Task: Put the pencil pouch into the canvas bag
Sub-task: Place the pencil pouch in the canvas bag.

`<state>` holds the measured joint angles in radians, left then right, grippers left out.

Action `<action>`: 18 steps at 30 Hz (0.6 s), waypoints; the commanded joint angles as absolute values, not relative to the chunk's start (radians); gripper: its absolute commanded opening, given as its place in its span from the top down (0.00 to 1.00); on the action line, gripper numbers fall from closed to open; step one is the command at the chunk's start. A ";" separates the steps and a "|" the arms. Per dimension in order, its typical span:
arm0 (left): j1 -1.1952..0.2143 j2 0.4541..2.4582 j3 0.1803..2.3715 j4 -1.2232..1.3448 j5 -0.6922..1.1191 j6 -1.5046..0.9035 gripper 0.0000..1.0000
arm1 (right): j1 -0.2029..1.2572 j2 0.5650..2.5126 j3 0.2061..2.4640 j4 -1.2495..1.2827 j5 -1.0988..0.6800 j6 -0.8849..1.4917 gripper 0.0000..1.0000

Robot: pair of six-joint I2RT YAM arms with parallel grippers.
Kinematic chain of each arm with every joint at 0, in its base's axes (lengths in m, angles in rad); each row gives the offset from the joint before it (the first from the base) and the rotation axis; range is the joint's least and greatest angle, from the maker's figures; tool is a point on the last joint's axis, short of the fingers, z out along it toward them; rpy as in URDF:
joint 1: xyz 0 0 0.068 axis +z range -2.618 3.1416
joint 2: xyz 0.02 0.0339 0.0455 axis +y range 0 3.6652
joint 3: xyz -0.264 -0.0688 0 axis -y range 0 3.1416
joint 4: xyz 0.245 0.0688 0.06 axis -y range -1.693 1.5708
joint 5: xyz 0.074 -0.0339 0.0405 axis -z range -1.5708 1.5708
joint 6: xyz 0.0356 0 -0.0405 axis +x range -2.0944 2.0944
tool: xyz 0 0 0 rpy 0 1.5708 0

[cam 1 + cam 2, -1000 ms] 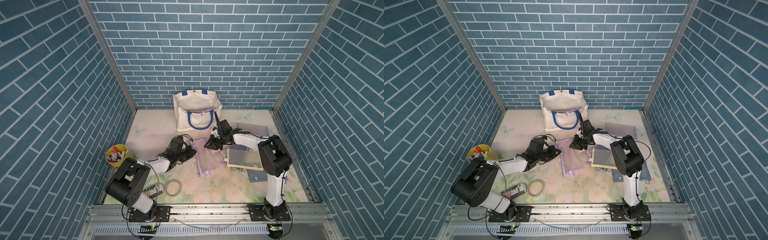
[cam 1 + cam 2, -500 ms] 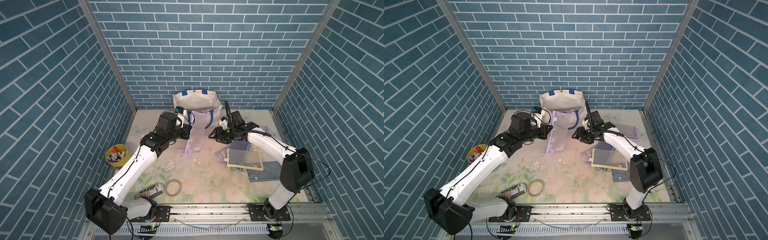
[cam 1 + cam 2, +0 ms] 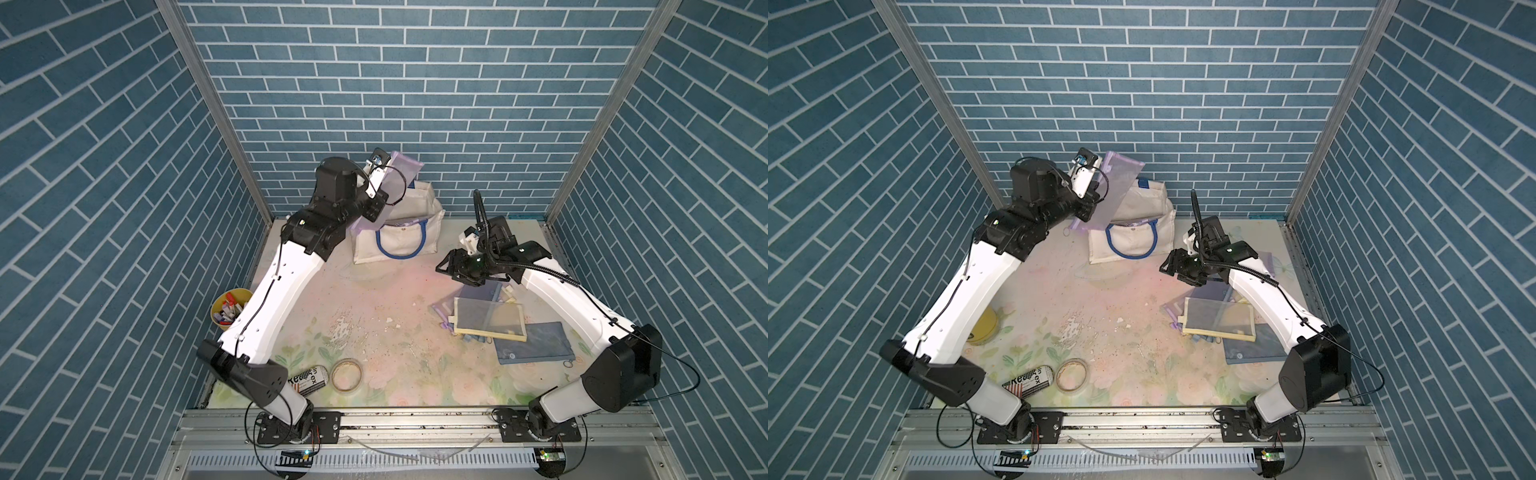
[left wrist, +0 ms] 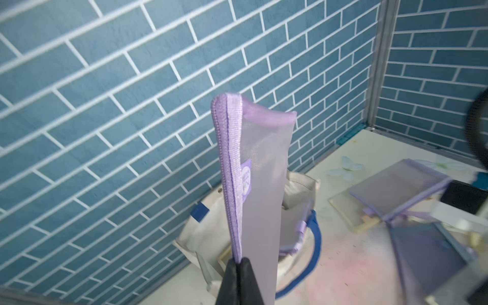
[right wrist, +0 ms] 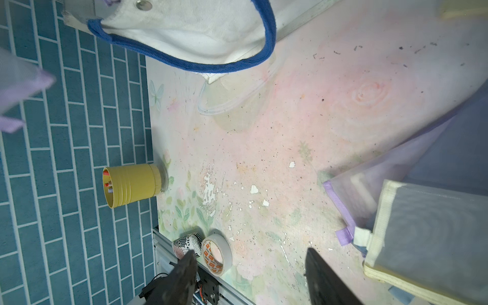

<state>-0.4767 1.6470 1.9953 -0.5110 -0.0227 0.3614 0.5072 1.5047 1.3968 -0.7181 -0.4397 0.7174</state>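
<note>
Left gripper point(image 4: 239, 264) is pinched tight partway along one long side of the purple mesh pencil pouch point(image 4: 261, 184), right at the zipper seam, and the pouch sticks out stiffly from the jaws. In both top views the pencil pouch point(image 3: 400, 167) is up in the air, over the left side of the canvas bag point(image 3: 409, 239), which sits at the back of the bench point(image 3: 395, 299) by the wall.

Right gripper point(image 5: 250, 261) has its jaws spread with nothing between them, out to the right of the bag near the pile of other pouches point(image 3: 490, 316).

A second ago that pouch lay flat on the bench between both grippers. Half a second ago it dangled low against the bag's front. Now it's lifted higher, and the right gripper has backed away.
</note>
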 commanded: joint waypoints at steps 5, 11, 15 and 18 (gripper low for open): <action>-0.496 1.943 2.317 -0.455 -0.129 0.580 1.00 | 0.484 1.405 1.353 -0.830 -0.432 0.658 0.35; -0.535 2.119 2.428 -0.449 -0.258 0.718 1.00 | 0.433 1.352 1.295 -0.841 -0.460 0.640 0.36; -0.533 2.154 2.381 -0.427 -0.302 0.746 1.00 | 0.415 1.341 1.278 -0.828 -0.477 0.640 0.36; -0.536 2.166 2.339 -0.452 -0.306 0.731 1.00 | 0.416 1.337 1.259 -0.798 -0.492 0.654 0.36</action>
<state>-0.5392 2.1715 2.3669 -0.4538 -0.2634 0.7113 0.4152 1.3590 1.2919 -0.7990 -0.4625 0.6724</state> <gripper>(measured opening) 0.051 0.641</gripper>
